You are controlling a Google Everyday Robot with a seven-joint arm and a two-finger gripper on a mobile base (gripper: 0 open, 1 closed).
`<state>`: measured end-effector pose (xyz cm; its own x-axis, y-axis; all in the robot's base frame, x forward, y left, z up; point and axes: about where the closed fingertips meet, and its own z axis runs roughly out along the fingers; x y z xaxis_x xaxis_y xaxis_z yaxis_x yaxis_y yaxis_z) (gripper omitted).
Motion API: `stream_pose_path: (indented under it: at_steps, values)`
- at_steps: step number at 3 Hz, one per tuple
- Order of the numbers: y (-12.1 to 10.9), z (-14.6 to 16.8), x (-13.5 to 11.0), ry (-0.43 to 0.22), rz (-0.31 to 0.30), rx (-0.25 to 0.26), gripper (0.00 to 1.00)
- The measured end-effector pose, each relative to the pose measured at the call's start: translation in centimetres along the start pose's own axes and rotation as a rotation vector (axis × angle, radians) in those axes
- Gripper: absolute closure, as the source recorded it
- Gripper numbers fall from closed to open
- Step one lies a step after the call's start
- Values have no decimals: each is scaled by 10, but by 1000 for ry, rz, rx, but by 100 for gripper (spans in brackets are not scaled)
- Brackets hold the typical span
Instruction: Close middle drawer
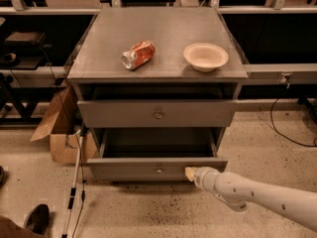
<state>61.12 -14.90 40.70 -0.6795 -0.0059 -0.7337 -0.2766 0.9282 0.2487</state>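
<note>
Middle drawer [133, 169] stands pulled well out, tray [158, 144] exposed, gripper [190, 173] against its front just right of the knob [159, 170], whether open or closed I cannot tell, so the whole closing push looks left to do.

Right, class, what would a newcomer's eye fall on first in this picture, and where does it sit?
The middle drawer stands pulled out of the grey cabinet, its dark tray open. A white robot arm reaches in from the lower right, its tool at the drawer's front, just right of the knob. On the cabinet top lie a crushed red can and, to its right, a pale bowl.
</note>
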Motion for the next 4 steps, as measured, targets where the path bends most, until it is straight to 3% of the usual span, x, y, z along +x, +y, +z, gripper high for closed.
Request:
stream_pose_path:
  at_steps: [2, 3, 4]
  values:
    - [-1, -1, -1, -11, 7, 0, 100]
    - [4, 5, 0, -27, 43, -34, 100]
    - [3, 5, -4, -37, 47, -35, 100]
